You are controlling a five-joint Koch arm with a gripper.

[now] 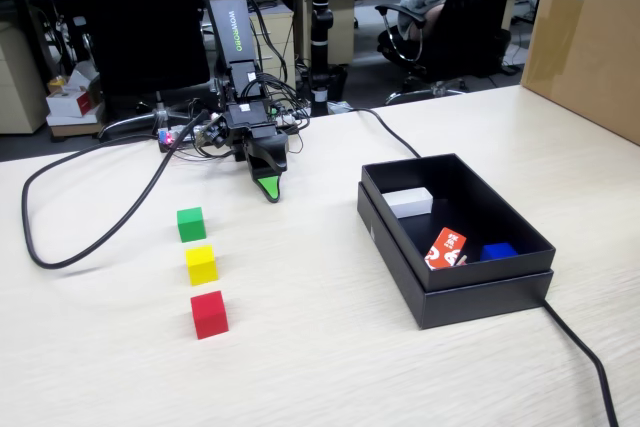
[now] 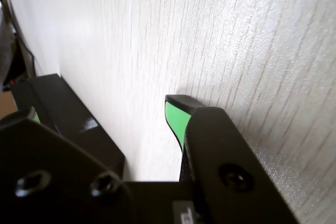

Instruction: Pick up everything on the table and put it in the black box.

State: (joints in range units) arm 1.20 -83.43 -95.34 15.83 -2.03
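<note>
- Fixed view puts the gripper (image 1: 269, 187) low over the table (image 1: 330, 347), tips pointing down toward the near edge, carrying nothing.
- Wrist view shows one green-lined jaw tip close to the bare wood and a second dark jaw off to the left with open tabletop between them, so I judge the jaws to be spread apart.
- Three cubes stand in a column to the left of the gripper in the fixed view: green cube (image 1: 191, 223) closest, then yellow cube (image 1: 201, 264), then red cube (image 1: 209, 313) nearest the camera. All three are apart from one another and still outside the box.
- Green lies down-left of the fingertips, near but not touching; it looks like the natural first target.
- Black box (image 1: 470, 292) sits on the opposite side, to the right, well apart from the cubes; it already holds a white block (image 1: 410, 201), a red-orange packet (image 1: 446, 247) and a blue object (image 1: 498, 251).
</note>
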